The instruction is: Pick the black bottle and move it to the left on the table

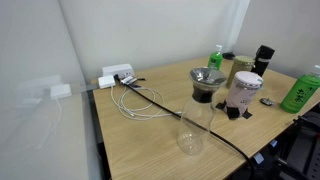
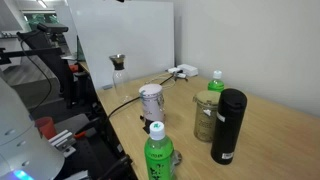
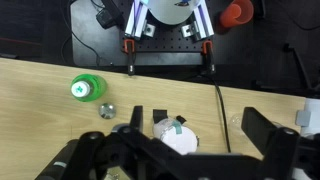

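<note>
The black bottle (image 2: 228, 125) stands upright on the light wood table (image 2: 280, 140), next to an olive glass jar (image 2: 205, 116). It also shows at the far side in an exterior view (image 1: 263, 58). It is partly in the wrist view. My gripper (image 3: 197, 128) shows only in the wrist view. It is open and empty, with its dark fingers spread wide high above a white lidded container (image 3: 176, 136). The gripper is not in either exterior view.
A large green bottle (image 2: 158, 155) (image 1: 301, 90) (image 3: 86, 89), a small green bottle (image 2: 215, 84) (image 1: 216, 57), the white container (image 1: 245, 90) (image 2: 150, 101) and a glass carafe with a dark funnel (image 1: 197, 110) (image 2: 118, 70) stand on the table. A power strip (image 1: 117, 75) and cables (image 1: 145, 103) lie there too.
</note>
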